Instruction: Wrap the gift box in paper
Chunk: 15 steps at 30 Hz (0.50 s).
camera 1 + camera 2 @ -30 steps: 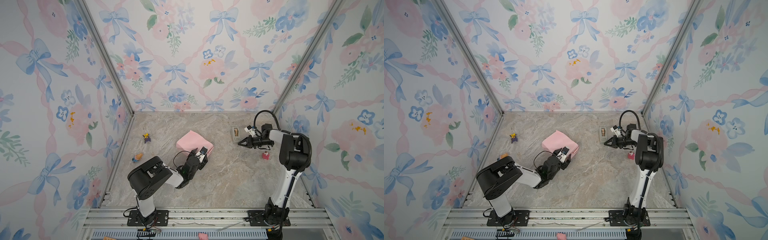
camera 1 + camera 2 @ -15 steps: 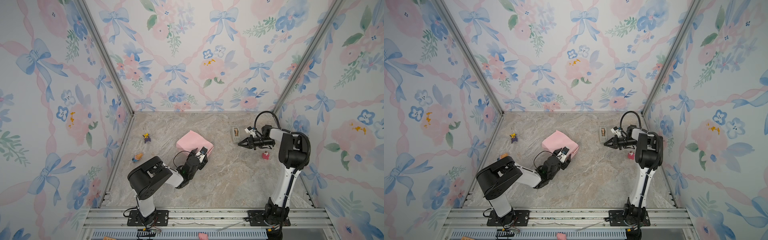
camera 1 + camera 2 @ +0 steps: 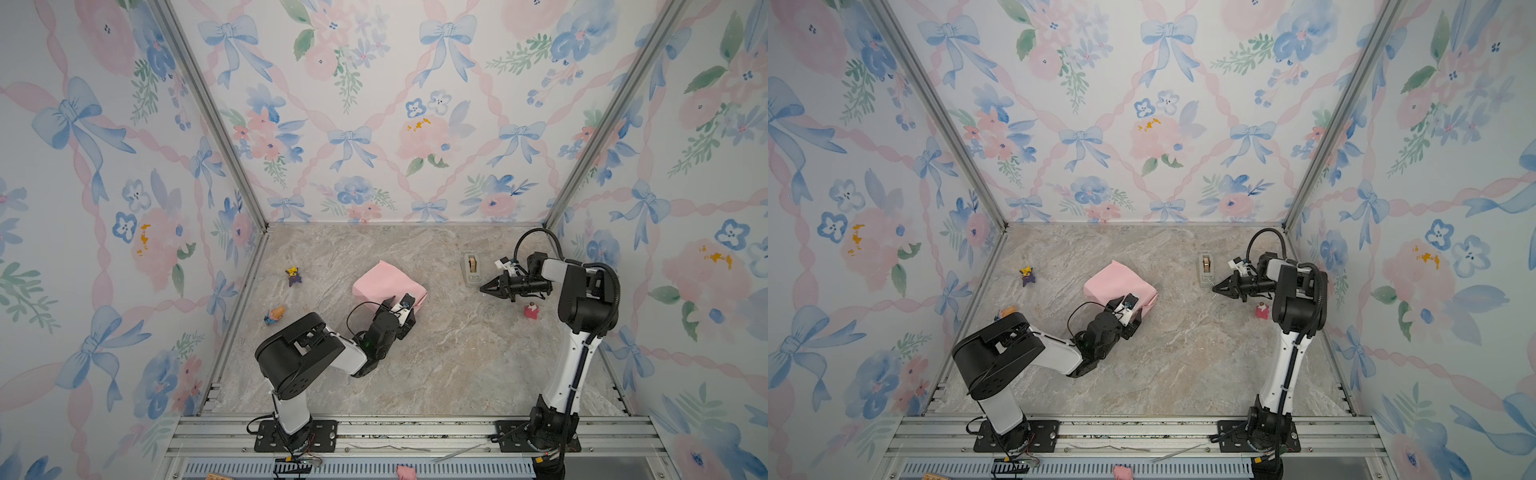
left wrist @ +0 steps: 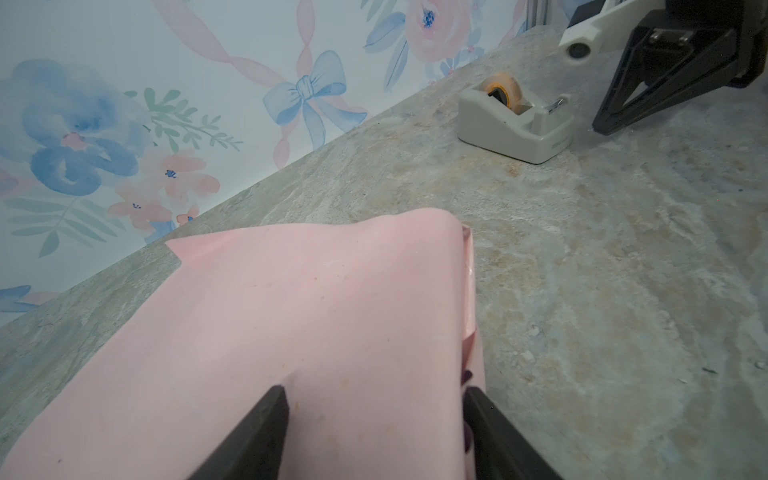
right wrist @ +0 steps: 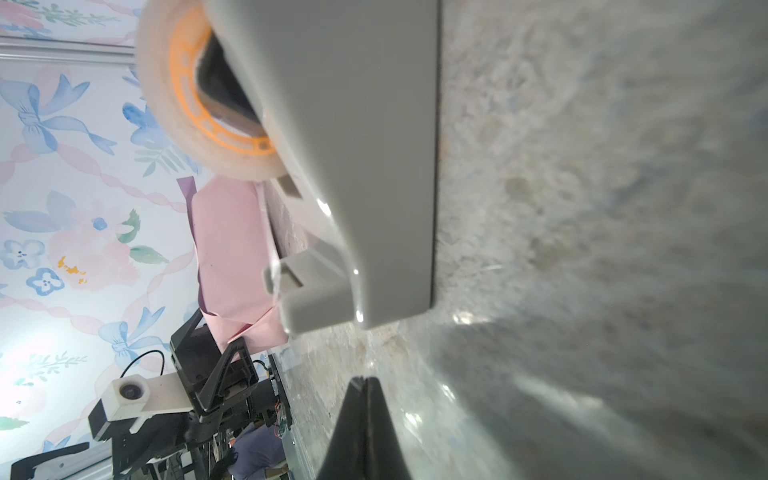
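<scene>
Two small toys lie on the left of the table in both top views: a purple-and-yellow toy (image 3: pixel 294 275) farther back and an orange-and-blue toy (image 3: pixel 275 314) nearer the front.

One sheet of paper (image 3: pixel 388 286) sits right of them, in the middle of the table, folded pink side out into one parcel. The gift box is hidden inside it. The parcel lies cornerwise to the walls, with one corner pointing at the back wall. Its longer side runs from back-left to front-right.

The left gripper (image 4: pixel 374 411) is at the parcel's front-right end, with its jaws wide apart. One fingertip (image 4: pixel 272 411) presses on the pink top and the other lies along the folded side edge. A strip of the lilac face (image 5: pixel 187 189) shows at the parcel's far edge in the right wrist view.

One grey tape dispenser (image 3: pixel 471 268) stands further right, with its length running front to back. The right gripper (image 3: pixel 484 287) is just beside its near end, pointing left, jaws pressed together to a point. Whether tape is pinched there cannot be told.

A third toy (image 3: pixel 530 310), red and pink, stands to the right.
</scene>
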{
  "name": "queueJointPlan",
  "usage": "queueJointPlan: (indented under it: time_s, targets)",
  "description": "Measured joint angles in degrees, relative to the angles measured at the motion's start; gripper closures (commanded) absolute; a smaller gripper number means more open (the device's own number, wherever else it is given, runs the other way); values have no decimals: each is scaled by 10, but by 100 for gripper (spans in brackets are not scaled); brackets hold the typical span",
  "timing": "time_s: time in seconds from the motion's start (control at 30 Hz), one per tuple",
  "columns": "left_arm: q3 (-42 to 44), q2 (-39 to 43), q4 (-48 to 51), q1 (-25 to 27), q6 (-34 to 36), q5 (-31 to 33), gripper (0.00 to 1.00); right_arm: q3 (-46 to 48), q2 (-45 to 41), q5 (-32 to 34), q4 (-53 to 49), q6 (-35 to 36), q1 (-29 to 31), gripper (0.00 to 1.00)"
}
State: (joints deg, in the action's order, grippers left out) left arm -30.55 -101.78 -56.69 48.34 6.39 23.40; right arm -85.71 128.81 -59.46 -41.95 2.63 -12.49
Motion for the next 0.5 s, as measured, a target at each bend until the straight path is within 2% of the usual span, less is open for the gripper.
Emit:
queueJointPlan:
  time_s: [0.3, 0.5]
  targets:
    - [0, 0, 0, 0, 0, 0, 32, 29, -17, 25, 4, -14, -23, 100]
    - [1, 3, 5, 0, 0, 1, 31, 100, -122, 10, 64, -21, -19, 100]
